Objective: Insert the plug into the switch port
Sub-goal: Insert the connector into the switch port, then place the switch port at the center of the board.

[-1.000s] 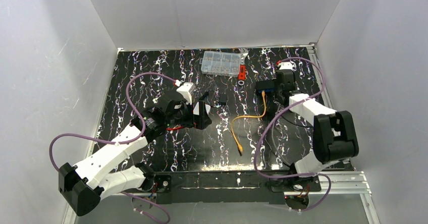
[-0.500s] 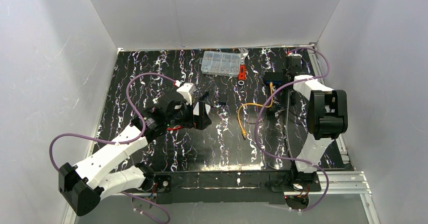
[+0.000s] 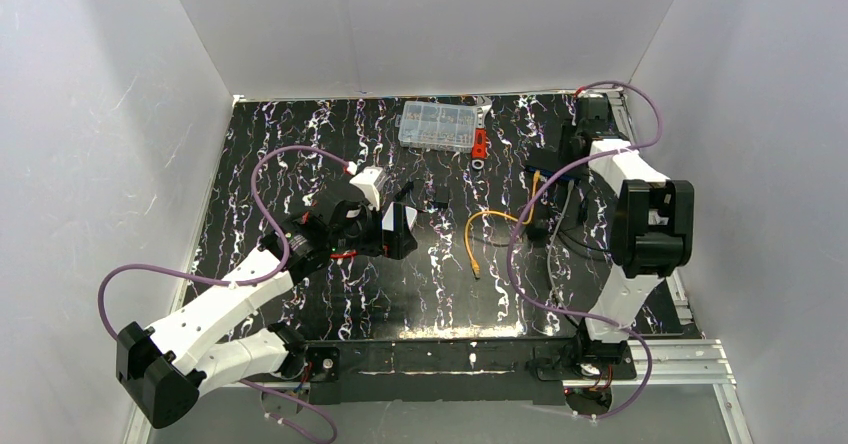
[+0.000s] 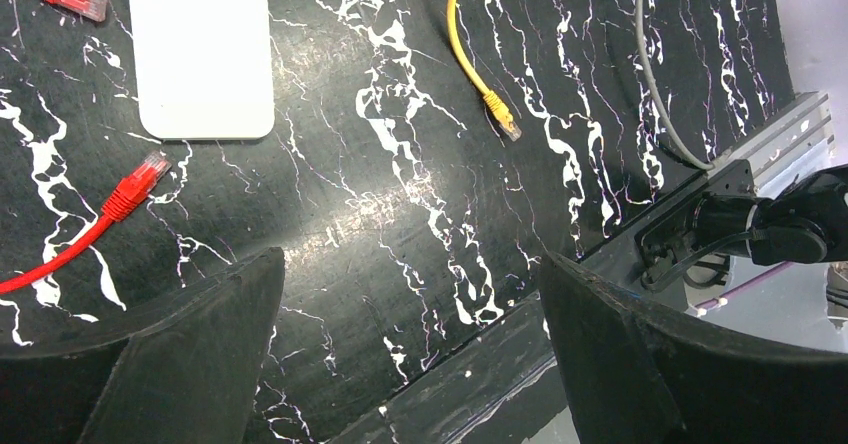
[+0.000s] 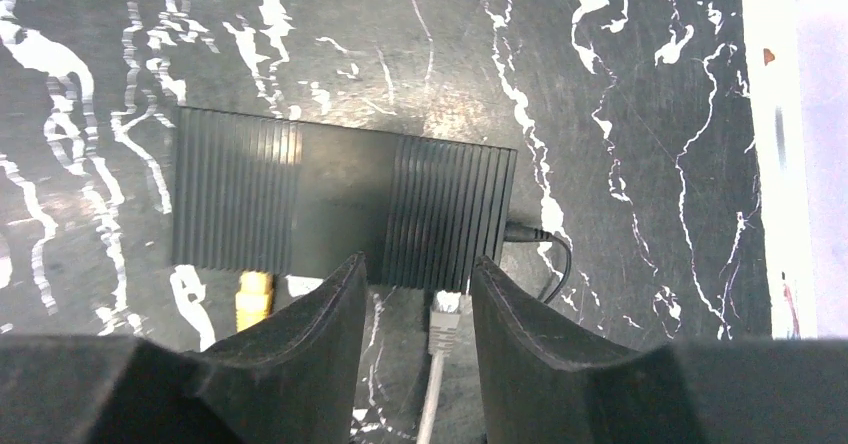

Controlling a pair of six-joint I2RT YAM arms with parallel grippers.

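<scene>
I read left jaws wide, empty; right jaws part-open over the switch (image 5: 340, 199), gripping nothing; orange plug (image 5: 253, 299) sits at its edge.

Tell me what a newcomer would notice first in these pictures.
The orange cable looping across the middle of the black marbled table, its free plug lying loose. At far right, the open right gripper hangs over the ribbed black switch, where an orange plug and a grey plug sit at its edge.

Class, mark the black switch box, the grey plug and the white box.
black switch box (image 5: 345, 199): right wrist view, smooth top centre.
grey plug (image 5: 447, 324): right wrist view, connector body.
white box (image 4: 200, 44): left wrist view, flat top.
</scene>
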